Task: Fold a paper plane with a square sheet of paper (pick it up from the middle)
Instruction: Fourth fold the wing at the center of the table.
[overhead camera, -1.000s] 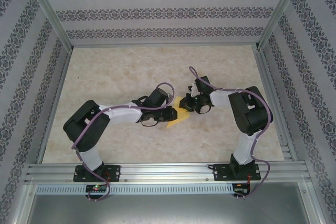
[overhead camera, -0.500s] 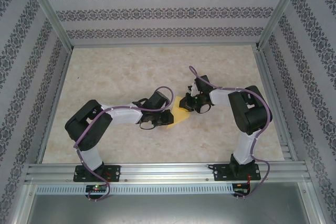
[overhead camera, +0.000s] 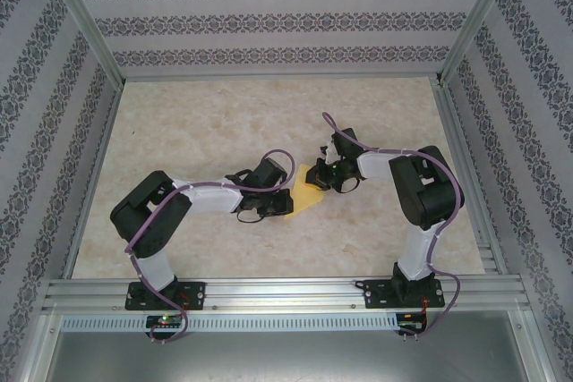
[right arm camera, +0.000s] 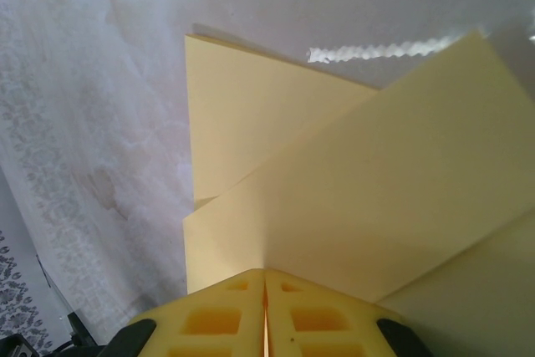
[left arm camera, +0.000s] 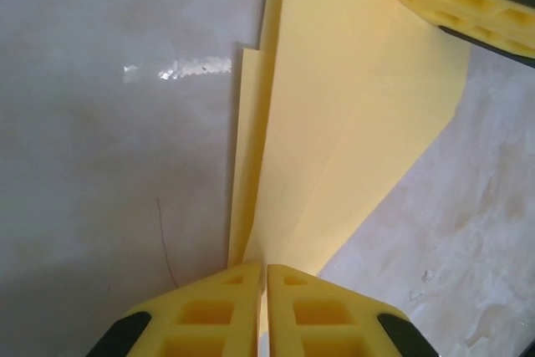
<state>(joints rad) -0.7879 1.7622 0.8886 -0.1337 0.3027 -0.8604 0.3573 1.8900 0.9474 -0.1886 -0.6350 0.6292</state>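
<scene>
As the left claw point(left arm camera: 266, 269) was pinching shut on the narrow end of the folded yellow paper point(overhead camera: 307, 196), near the middle of the tabletop point(overhead camera: 224, 114), the right claw point(right arm camera: 265, 273) already gripped the opposite end, so both arms looked ready for the next crease.

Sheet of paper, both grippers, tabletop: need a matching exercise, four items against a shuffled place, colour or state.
Column 1
1. left gripper
2. right gripper
3. sheet of paper
4. tabletop

Column 2
A. beige, mottled
B. yellow, folded into layers
C. closing on the paper's end nearer the arm bases
D. shut on the paper's end farther from the arm bases

Pairs: 1-C, 2-D, 3-B, 4-A
</scene>
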